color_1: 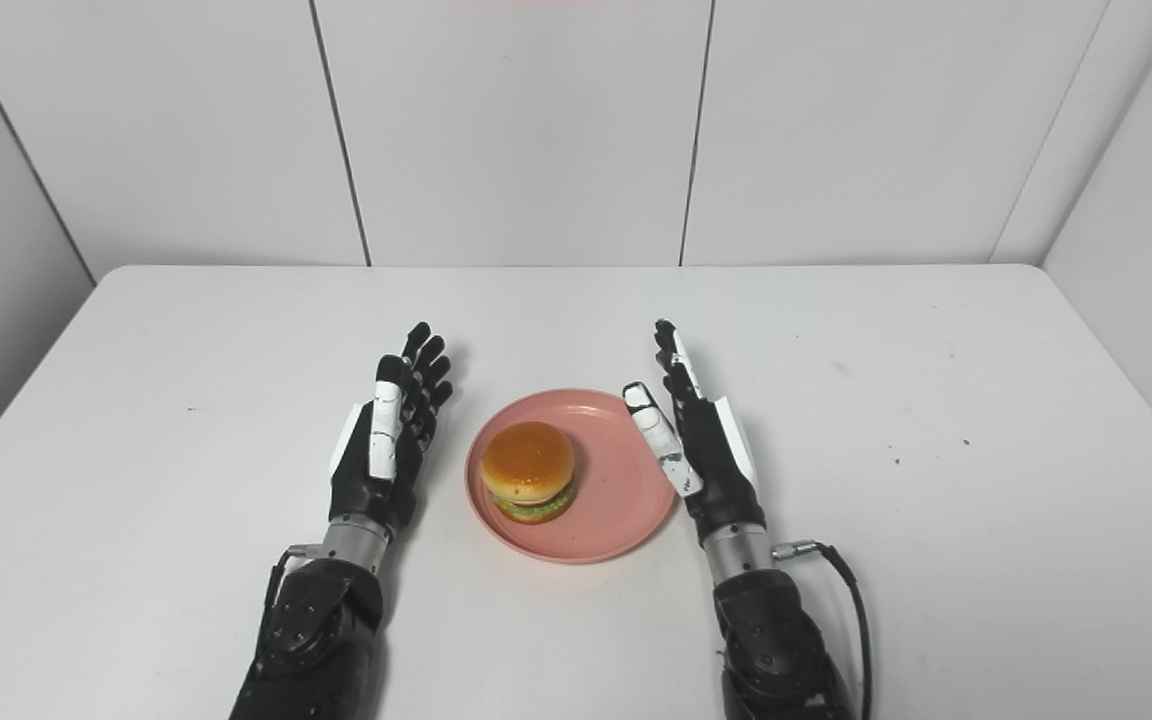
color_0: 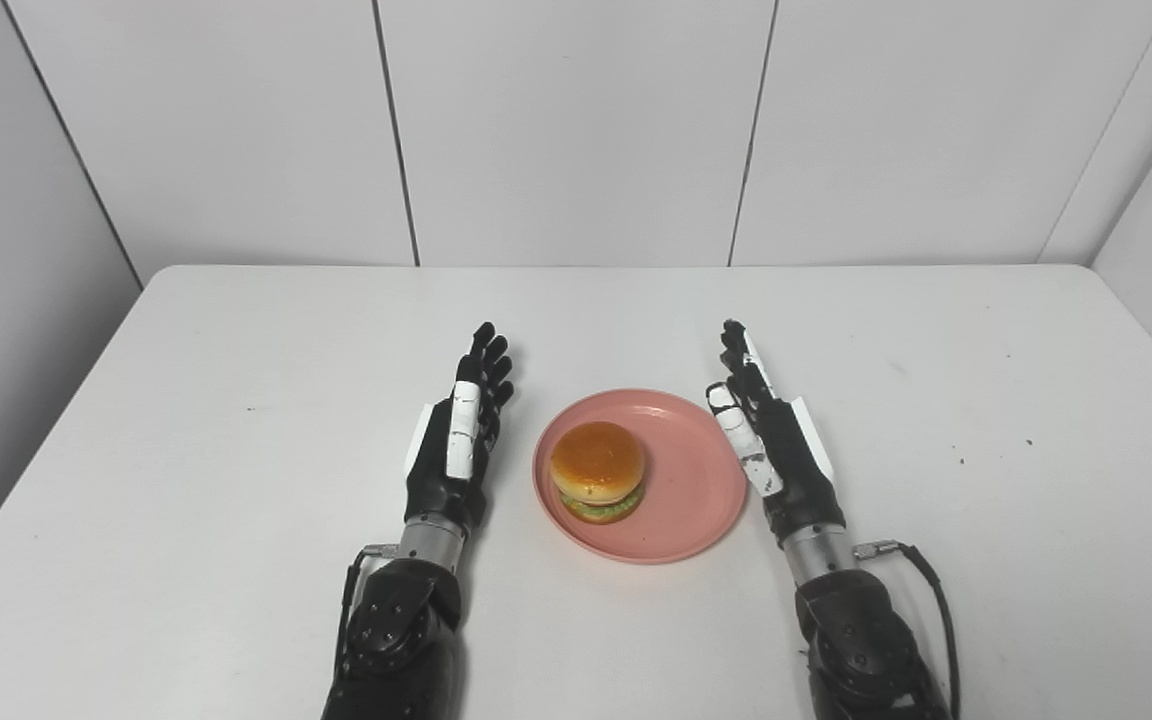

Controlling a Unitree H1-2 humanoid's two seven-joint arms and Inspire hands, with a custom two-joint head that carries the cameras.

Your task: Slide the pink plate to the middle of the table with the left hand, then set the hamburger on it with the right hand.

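Near the middle of the white table [color_0: 236, 400], about midway between its side edges, the pink plate [color_0: 681, 510] lies flat with the hamburger [color_0: 598, 470] sitting on its left half. The left hand [color_0: 458, 440] rests just left of the plate and the right hand [color_0: 771, 440] just right of it. Both have fingers stretched toward the far edge, slightly spread, holding nothing.
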